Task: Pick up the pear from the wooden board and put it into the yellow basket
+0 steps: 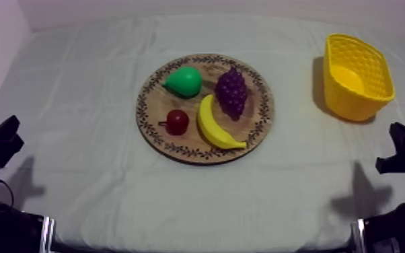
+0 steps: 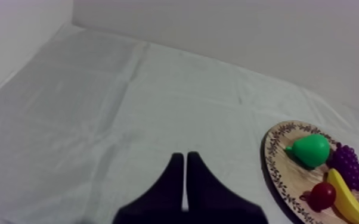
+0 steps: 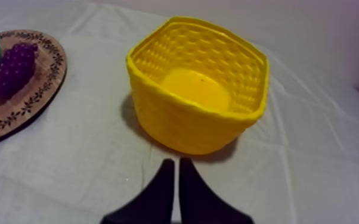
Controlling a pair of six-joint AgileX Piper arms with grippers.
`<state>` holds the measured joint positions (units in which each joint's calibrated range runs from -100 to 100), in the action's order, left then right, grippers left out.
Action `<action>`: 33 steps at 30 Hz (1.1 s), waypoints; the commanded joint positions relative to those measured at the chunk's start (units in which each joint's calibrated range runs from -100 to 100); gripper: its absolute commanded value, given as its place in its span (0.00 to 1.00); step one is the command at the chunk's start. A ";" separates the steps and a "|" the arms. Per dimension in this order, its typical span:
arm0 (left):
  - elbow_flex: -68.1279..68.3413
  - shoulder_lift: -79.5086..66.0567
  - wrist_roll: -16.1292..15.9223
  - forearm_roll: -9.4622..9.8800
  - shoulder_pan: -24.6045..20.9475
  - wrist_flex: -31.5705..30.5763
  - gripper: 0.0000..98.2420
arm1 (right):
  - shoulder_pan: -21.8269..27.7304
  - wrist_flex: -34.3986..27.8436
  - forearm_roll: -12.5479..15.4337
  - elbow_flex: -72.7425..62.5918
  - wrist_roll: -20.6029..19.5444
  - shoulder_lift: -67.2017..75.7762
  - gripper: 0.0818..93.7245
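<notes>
You have the whole job ahead. The pear [image 1: 183,81] lies untouched on the wooden board [image 1: 150,111], well ahead and to the right of your left gripper [image 2: 185,162], which is clenched on nothing. Your right gripper [image 3: 176,165] is likewise closed and bare, with the yellow basket [image 3: 188,128] empty just ahead. The pear is smooth, green and lying on its side.

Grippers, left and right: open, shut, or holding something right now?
Left gripper: shut, holding nothing.
Right gripper: shut, holding nothing, near the yellow basket.
</notes>
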<state>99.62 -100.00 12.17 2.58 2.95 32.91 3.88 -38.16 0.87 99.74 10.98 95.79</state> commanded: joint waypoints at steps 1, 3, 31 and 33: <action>0.05 0.00 0.02 -0.02 -0.02 -0.01 0.00 | 0.33 0.01 -0.01 0.03 0.03 -0.03 0.01; 0.05 0.00 0.02 -0.02 -0.02 -0.01 0.00 | 0.33 0.01 -0.01 0.03 0.00 -0.03 0.01; 0.05 0.00 0.02 -0.02 -0.02 -0.01 0.00 | 0.59 -0.82 0.85 -16.70 -3.00 -16.77 0.01; 0.05 0.00 0.02 -0.02 -0.02 -0.01 0.00 | 0.50 -2.08 1.47 -21.07 -2.33 -20.49 0.01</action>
<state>99.62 -100.00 12.17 2.58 2.95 32.91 4.46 -39.34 1.85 84.00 8.21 79.07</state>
